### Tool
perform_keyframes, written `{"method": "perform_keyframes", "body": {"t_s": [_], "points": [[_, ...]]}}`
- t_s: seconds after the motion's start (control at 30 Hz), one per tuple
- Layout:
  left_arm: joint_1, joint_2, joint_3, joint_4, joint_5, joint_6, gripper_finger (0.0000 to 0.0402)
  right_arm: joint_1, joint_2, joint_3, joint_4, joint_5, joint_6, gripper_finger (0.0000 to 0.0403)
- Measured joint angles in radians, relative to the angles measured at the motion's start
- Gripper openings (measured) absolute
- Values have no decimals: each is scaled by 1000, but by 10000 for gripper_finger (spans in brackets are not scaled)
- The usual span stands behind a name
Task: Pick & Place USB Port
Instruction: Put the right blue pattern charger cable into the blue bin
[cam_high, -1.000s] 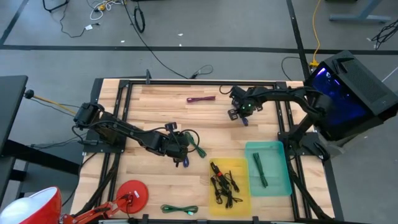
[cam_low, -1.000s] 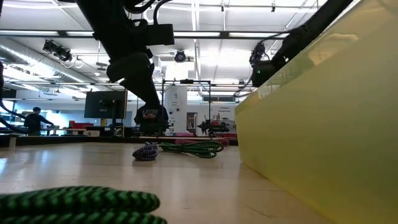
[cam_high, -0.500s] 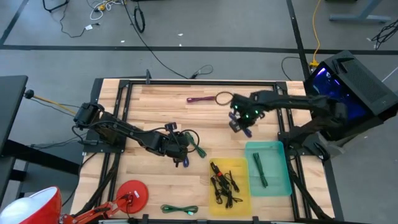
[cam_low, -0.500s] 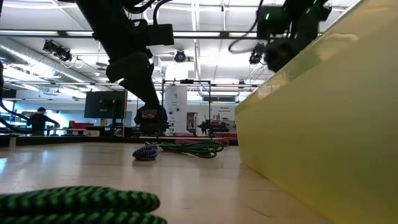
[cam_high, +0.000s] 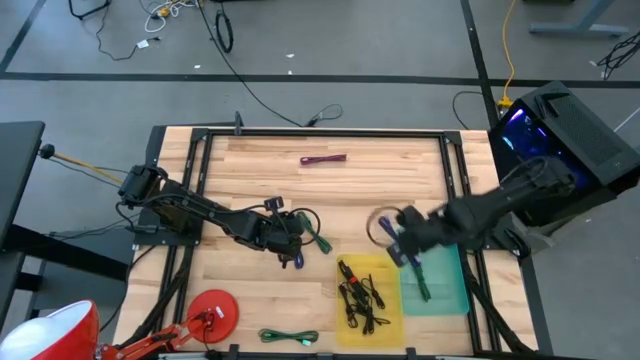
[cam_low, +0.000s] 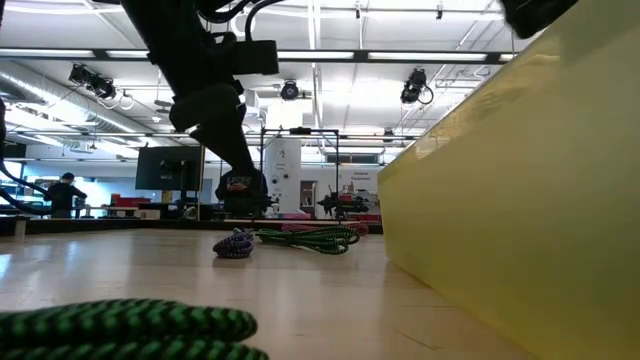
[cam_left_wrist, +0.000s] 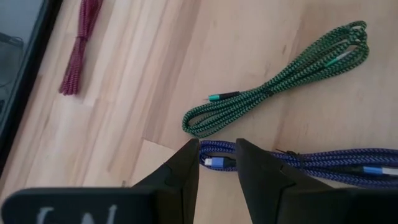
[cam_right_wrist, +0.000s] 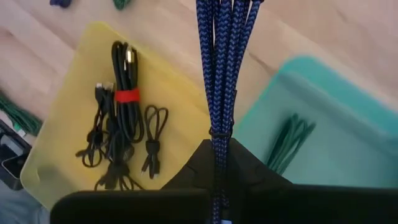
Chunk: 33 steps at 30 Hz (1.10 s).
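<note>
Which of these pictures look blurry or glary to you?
High view: the right gripper is motion-smeared. Low view: ceiling lights glare, and the near green cable and yellow tray are soft. Right wrist view: the blue cable is sharp, while the teal tray is blurred.

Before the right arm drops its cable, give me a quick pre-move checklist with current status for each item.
1. Right gripper shut on the blue cable: ok.
2. Gripper over a tray: ok; it hangs around the boundary between the yellow tray and the teal tray.
3. Which tray is meant for blue: cannot tell; yellow holds black cables, teal a green cable.
4. Loose cable end clear of tray rims: cannot tell.
5. Left gripper out of the way: ok; it is open over another blue cable at mid-table.
</note>
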<state>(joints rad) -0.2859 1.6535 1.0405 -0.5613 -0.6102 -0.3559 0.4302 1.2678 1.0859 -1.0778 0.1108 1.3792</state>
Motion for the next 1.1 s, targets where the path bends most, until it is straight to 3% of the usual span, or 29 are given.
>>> {"method": "perform_keyframes", "body": {"t_s": [0.17, 0.27, 0.47, 0.67, 0.93, 1.1], "points": [[-3, 0, 0, -2, 13, -1, 112, 194, 25, 0, -27, 154, 267, 10], [-7, 0, 0, -2, 13, -1, 112, 277, 55, 0, -43, 193, 381, 10], [-18, 0, 0, -5, 13, -1, 112, 378, 155, 0, -132, 144, 654, 10], [-21, 0, 0, -5, 14, 0, 112, 398, 254, 1, -156, 90, 825, 10], [-21, 0, 0, -4, 14, 1, 112, 398, 365, 1, -154, 31, 866, 12], [-21, 0, 0, -4, 12, 1, 112, 398, 392, 1, -145, 60, 855, 41]]}}
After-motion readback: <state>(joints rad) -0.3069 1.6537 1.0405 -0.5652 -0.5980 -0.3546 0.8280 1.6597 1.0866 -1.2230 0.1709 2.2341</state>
